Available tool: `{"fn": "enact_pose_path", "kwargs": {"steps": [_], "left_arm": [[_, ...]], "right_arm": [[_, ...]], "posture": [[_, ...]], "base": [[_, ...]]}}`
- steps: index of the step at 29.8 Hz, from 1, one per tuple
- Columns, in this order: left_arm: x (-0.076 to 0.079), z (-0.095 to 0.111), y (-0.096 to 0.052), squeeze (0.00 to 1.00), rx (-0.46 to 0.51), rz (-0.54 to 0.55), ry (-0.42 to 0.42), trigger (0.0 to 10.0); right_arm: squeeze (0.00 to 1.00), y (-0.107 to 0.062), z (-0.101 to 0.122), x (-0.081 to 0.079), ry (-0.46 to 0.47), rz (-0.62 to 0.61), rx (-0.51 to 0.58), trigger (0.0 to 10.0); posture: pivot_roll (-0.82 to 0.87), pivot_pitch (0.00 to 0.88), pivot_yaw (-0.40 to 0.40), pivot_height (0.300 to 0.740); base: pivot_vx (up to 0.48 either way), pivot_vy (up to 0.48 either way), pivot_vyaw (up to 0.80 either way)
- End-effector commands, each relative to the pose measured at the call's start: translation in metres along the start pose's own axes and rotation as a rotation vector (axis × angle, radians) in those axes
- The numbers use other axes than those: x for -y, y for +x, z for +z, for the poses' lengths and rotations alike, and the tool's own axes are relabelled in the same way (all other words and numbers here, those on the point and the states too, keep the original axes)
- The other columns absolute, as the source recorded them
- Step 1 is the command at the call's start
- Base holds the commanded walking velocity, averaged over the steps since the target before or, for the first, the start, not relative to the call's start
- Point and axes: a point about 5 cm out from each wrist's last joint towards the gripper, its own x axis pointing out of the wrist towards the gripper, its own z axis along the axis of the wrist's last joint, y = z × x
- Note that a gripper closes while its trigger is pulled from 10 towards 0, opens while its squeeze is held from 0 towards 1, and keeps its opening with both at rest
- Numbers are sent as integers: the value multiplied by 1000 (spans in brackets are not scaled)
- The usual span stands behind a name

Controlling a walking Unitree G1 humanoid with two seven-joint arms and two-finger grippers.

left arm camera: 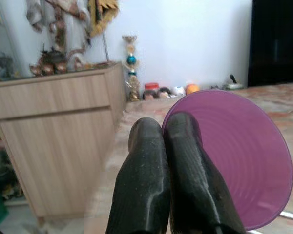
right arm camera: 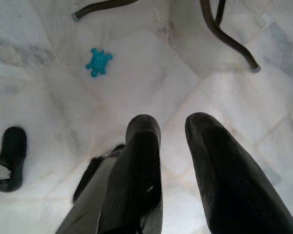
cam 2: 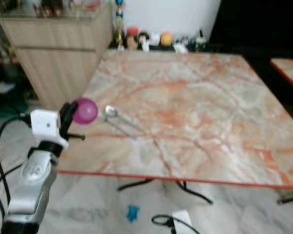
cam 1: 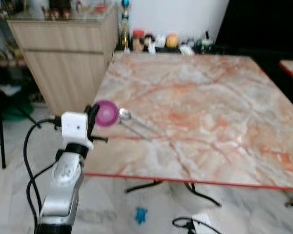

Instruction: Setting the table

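The left gripper [cam 1: 94, 118] is clenching its jaws on a purple bowl [cam 1: 106, 113] at the bench's [cam 1: 210, 122] left edge, beside a spoon [cam 1: 125, 115]. The right gripper [right arm camera: 173, 131] is hanging released over the floor [right arm camera: 49, 73].

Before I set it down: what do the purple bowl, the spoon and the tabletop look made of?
Purple bowl: likely plastic, matte, translucent, with fine moulded rings. Spoon: apparently metal, with a bright glint. Tabletop: marble or a marble-look laminate, pink-veined and glossy, with a red edge.
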Motion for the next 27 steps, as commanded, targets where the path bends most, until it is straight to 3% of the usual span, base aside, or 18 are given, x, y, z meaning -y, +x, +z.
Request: {"fn": "enact_pose_path", "kwargs": {"steps": [1,13,24,27], "left_arm": [[3,2,1,0,13,-19,-3,10000],[6,2,3,0,15,-29,-13,10000],[10,2,5,0,9,-36,-17,10000],[11,3,5,0,12,-43,-19,10000]], "right_arm": [[0,-1,-4,0,8,-9,-12,10000],[0,-1,-6,1,71,-38,-16,10000],[0,-1,-6,1,34,-38,-32,10000],[0,-1,-5,1,40,-20,-21,10000]], "posture": [[126,0,-25,740],[127,0,-26,740],[123,0,-26,740],[120,3,-25,740]], "base": [[0,-319,0],[0,-315,0],[0,-295,0],[0,-281,563]]}}
